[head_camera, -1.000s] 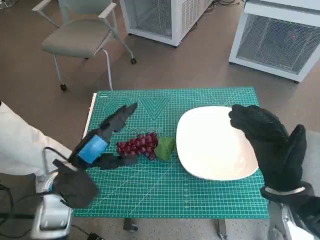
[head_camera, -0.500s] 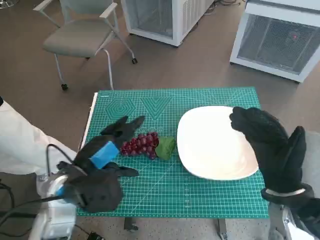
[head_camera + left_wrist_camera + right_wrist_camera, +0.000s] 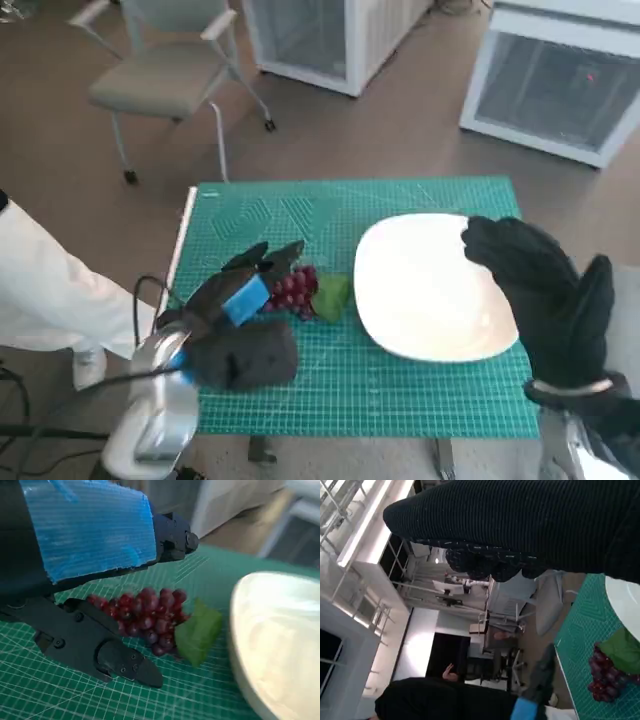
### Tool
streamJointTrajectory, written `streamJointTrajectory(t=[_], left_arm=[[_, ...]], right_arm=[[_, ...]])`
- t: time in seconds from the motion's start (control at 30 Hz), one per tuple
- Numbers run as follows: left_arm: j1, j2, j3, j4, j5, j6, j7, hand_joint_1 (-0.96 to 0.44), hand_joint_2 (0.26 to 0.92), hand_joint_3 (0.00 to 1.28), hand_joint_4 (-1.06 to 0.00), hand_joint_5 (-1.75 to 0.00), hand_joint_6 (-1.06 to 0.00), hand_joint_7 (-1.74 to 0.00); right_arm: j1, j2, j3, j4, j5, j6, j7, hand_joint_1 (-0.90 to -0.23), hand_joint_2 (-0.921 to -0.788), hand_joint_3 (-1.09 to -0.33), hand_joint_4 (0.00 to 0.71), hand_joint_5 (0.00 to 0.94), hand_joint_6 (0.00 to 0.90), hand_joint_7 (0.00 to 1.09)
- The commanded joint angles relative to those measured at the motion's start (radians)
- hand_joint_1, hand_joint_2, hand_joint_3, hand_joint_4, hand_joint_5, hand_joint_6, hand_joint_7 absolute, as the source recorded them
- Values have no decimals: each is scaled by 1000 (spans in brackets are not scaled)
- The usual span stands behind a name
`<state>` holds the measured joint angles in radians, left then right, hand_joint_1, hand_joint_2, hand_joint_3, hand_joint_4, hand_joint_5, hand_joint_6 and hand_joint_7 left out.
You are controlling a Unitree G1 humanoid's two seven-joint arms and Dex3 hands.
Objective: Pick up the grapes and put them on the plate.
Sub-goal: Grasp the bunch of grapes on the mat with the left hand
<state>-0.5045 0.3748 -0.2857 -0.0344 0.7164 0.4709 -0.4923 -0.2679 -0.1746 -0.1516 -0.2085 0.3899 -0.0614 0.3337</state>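
While the green cutting mat (image 3: 400,385) covers the small table top, the grey chair (image 3: 160,75) stands on the brown floor beyond its far left corner, and two white cabinets with mesh fronts (image 3: 560,80) stand further back. On the right half of the mat lies the white plate (image 3: 425,290), bare and pale. The right hand (image 3: 545,290), in its black knitted glove, hangs above the plate's right edge with its fingers raised and spread, gripping nothing. The left hand (image 3: 240,300), black with blue tape across its back, sits over the left part of the mat with its fingers apart and nothing held between them; in the left wrist view one finger (image 3: 95,647) reaches low across the mat on the near side of the fruit and another (image 3: 172,537) stretches above the far side, so the bunch lies between them. Whether either finger touches the fruit cannot be told. The grapes (image 3: 296,289), a dark red bunch, rest on the mat just left of the plate, with a green leaf (image 3: 333,296) at the end nearest the plate's rim.
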Motion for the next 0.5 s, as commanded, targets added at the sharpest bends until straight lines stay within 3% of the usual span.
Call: streamJointTrajectory(t=[0.03,0.5], left_arm=[[-90,-32,-49,139,33,22,41,-291,732,1,-66,-7,-205,-13],[-354,-147,-142,784,20,-97,250,-299,734,1,-63,0,-200,-1]], right_arm=[[15,1,0,11,-1,17,-7,-345,-921,-607,406,834,231,991],[17,3,3,6,1,20,-6,-345,-921,-607,402,833,230,991]])
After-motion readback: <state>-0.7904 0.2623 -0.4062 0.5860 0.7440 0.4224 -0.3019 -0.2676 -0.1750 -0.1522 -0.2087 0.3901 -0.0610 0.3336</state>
